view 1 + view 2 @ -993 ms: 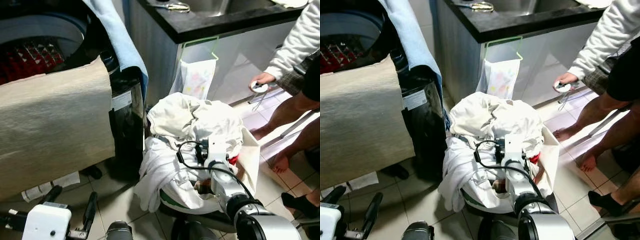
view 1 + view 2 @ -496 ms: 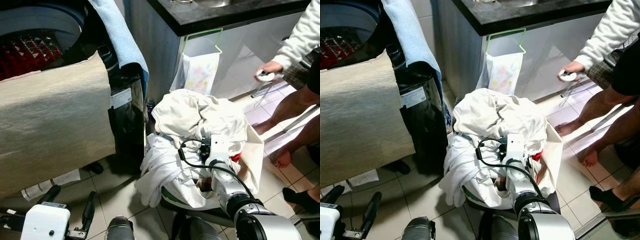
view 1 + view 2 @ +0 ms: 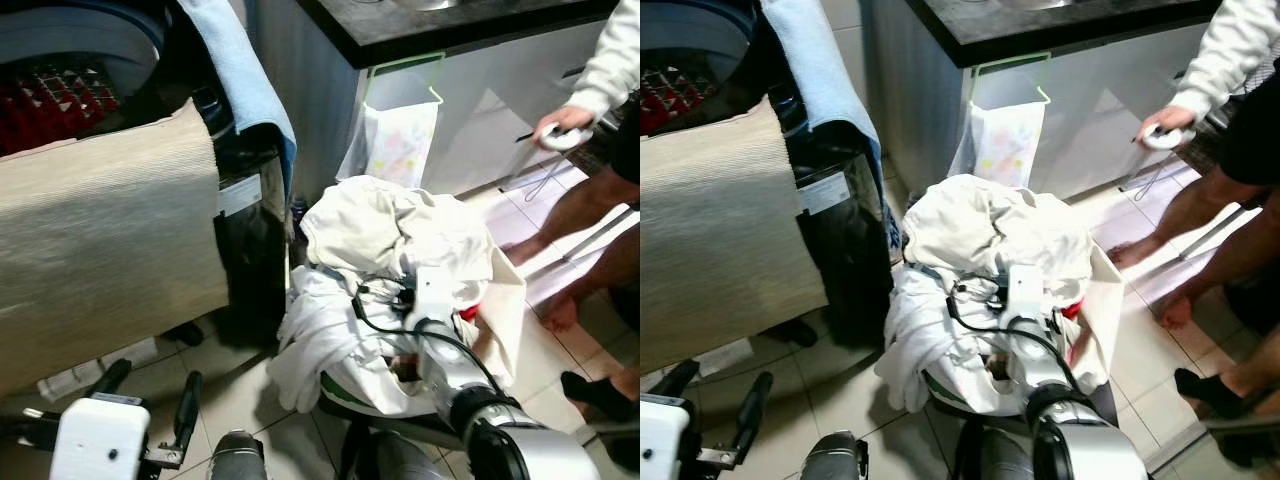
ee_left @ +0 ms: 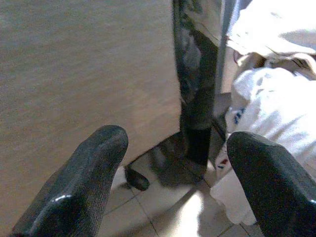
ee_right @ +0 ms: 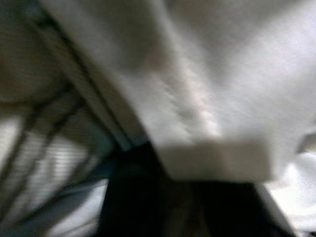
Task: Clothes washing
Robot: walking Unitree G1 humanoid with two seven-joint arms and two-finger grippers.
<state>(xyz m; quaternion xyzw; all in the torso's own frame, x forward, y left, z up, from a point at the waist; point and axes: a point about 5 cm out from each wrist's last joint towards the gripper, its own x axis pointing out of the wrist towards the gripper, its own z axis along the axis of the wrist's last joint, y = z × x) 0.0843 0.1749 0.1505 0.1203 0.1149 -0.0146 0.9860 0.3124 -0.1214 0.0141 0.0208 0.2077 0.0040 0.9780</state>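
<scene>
One laundry basket [image 3: 505,330] of white clothes [image 3: 385,235], one washing machine [image 3: 240,215], two grippers

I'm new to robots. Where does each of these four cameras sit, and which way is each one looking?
Left eye view: on the head, looking down at the laundry pile beside the washing machine; both silver arms show.
Right eye view: its stereo twin, same scene.
Left wrist view: on the left arm, looking along the open left pincer at the beige cloth.
Right wrist view: on the right arm, pressed close against white fabric.
Shared: the left wrist view and both eye views show the beige cloth and the laundry.
</scene>
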